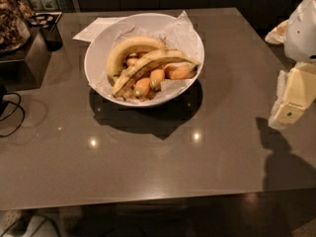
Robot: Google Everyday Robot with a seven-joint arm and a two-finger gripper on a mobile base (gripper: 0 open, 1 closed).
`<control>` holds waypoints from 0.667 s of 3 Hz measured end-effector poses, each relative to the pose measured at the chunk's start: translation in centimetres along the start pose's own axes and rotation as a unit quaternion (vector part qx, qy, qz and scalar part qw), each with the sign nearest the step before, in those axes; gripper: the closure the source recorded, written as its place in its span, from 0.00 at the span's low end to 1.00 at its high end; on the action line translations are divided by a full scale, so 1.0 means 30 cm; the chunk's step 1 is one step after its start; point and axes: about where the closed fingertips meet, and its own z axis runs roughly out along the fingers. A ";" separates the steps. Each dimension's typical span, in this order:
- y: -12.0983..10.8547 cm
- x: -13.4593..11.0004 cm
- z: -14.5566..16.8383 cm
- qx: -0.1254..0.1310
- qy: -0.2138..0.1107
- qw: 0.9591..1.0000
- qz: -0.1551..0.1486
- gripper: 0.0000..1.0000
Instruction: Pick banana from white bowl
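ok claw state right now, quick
claw: open; at the table's right edge, well apart from the banana, which lies in the white bowl.

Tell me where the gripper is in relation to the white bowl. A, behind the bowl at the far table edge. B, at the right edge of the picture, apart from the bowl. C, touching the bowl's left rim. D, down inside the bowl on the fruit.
B: the gripper hangs at the right edge of the picture over the table, apart from the white bowl, where the banana lies untouched.
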 end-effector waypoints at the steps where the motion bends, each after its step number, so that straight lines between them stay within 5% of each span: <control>1: 0.000 0.000 0.000 0.000 0.000 1.000 0.000 0.00; 2: -0.037 -0.068 -0.021 0.006 -0.002 0.999 -0.043 0.00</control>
